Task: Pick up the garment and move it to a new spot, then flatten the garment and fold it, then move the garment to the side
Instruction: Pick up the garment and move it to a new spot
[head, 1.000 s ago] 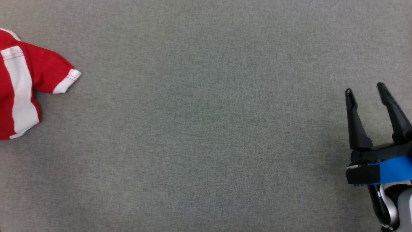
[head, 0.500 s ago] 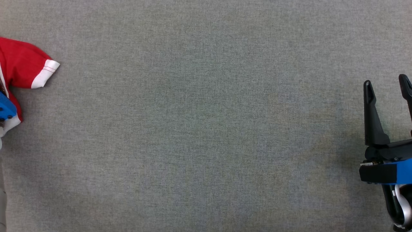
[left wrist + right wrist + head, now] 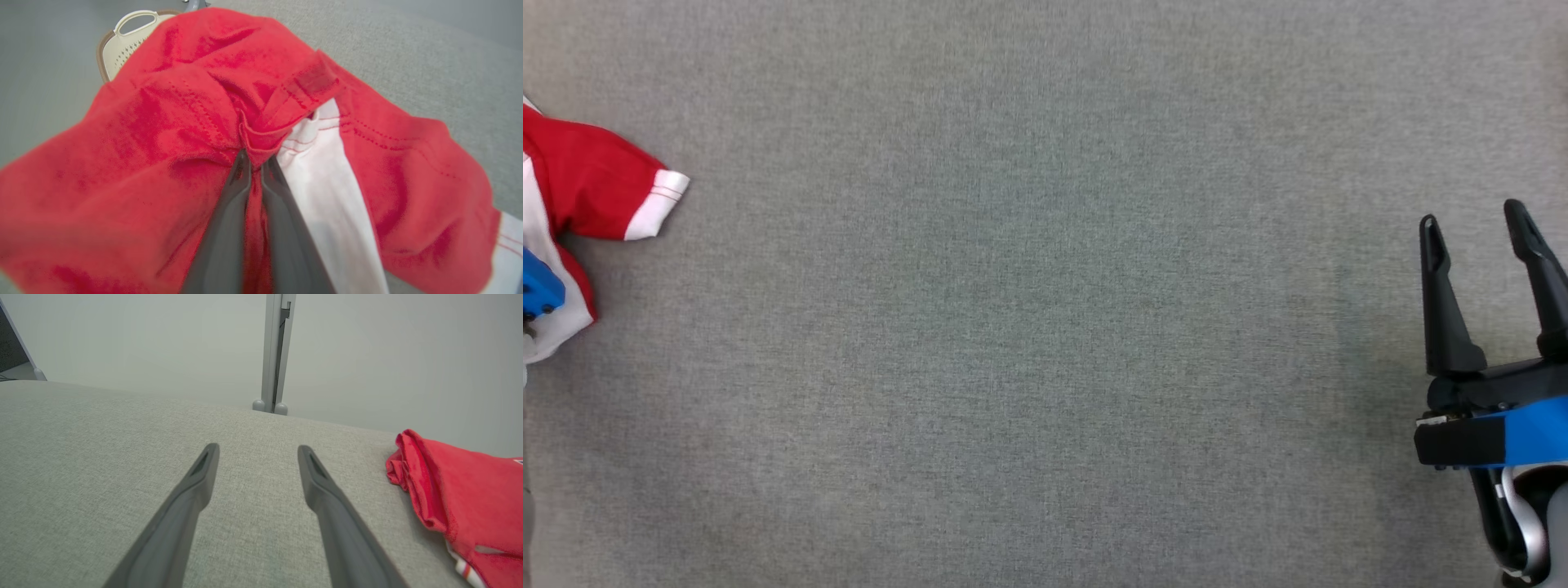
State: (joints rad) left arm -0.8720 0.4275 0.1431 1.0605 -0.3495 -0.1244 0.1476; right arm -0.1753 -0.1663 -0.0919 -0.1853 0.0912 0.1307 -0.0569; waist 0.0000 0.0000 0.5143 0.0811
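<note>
Left gripper (image 3: 252,158) is clamped down tight, both dark fingers pinching a bunched fold of the red short-sleeved cotton shirt with a white panel and white cuffs (image 3: 163,122), and the cloth is puckered up around the tips. That shirt sits at the far left side of the grey woven-fabric table (image 3: 1045,327), with one sleeve lying flat and its cuff pointing toward the table's middle. Over the table's right side, the right gripper (image 3: 1472,220) has its fingers spread wide with nothing between them. Beyond the table, past the shirt, there's a cream perforated plastic basket (image 3: 126,36). Behind the table's far edge stands a grey upright post (image 3: 274,355).
</note>
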